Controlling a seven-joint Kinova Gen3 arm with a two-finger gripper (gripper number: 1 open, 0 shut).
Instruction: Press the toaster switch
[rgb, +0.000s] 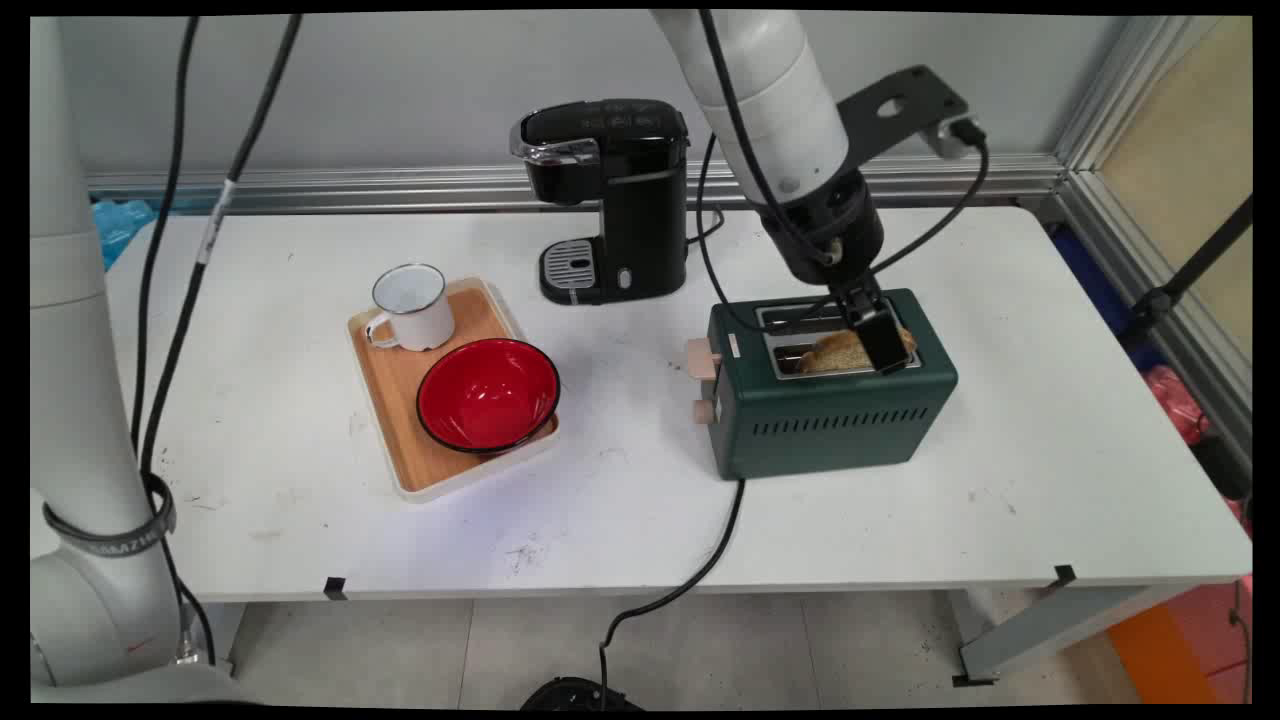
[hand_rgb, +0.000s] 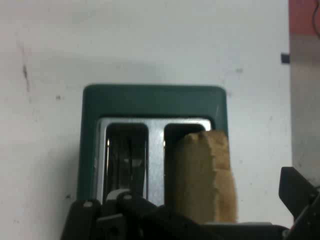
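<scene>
Toward the table's (rgb: 1050, 420) right side, the gripper (rgb: 880, 335) hangs over the green toaster (rgb: 830, 410), its jaws open beside a slice of toast (rgb: 840, 350) that stands partly in the slot nearer the table's front edge. By my judgement, handling it well means keeping the slice upright and square with the slot, clear of the metal rims. Left of the toaster, a wooden tray (rgb: 400, 400) carries a white mug (rgb: 412, 305) and a red bowl (rgb: 487, 393); a black coffee maker (rgb: 610, 200) stands near the back edge.

Two views sharing the dark green metal two-slot toaster (rgb: 830, 390)
Main camera looks down from the table's near side toward the wall; hand camera hangs close above the toaster (hand_rgb: 152, 130).
</scene>
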